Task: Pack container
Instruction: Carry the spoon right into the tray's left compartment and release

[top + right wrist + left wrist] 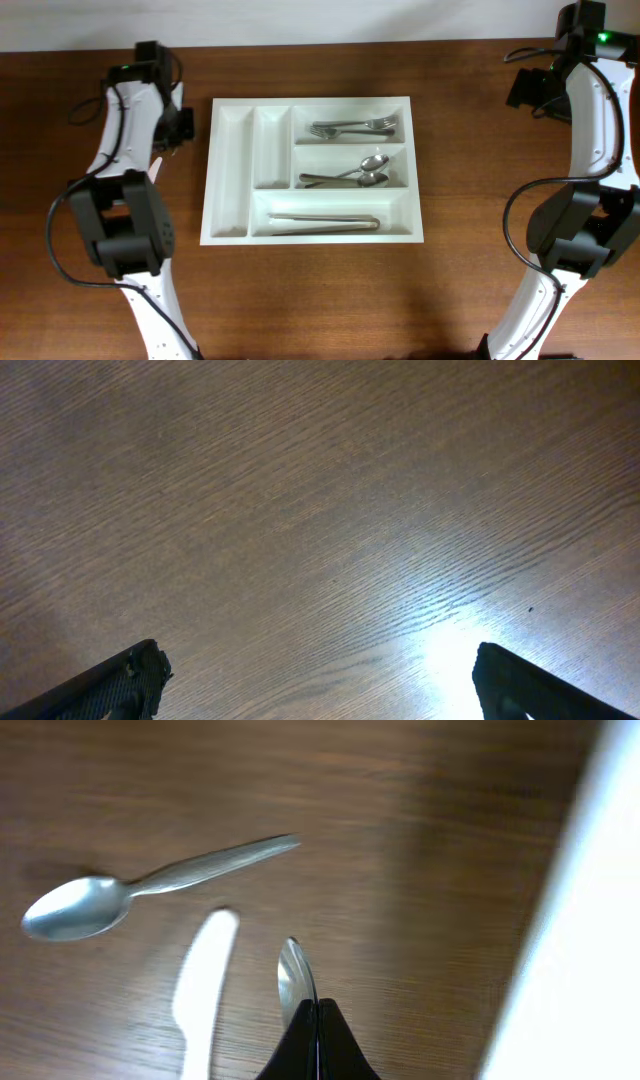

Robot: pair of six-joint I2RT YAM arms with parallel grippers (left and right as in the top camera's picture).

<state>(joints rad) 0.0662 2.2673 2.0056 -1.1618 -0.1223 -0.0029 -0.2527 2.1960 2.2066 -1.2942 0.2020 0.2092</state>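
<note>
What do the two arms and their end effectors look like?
The left arm and right arm have curved white links, black joint housings and looping black cables, each with a small green light. The left end effector and right end effector are black.

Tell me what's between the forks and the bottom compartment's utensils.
The spoons, in the middle long compartment of the container; the overhead view shows it.

Table (450, 645) glare under right wrist; container (570, 920) edge overexposed, blurred.
</note>
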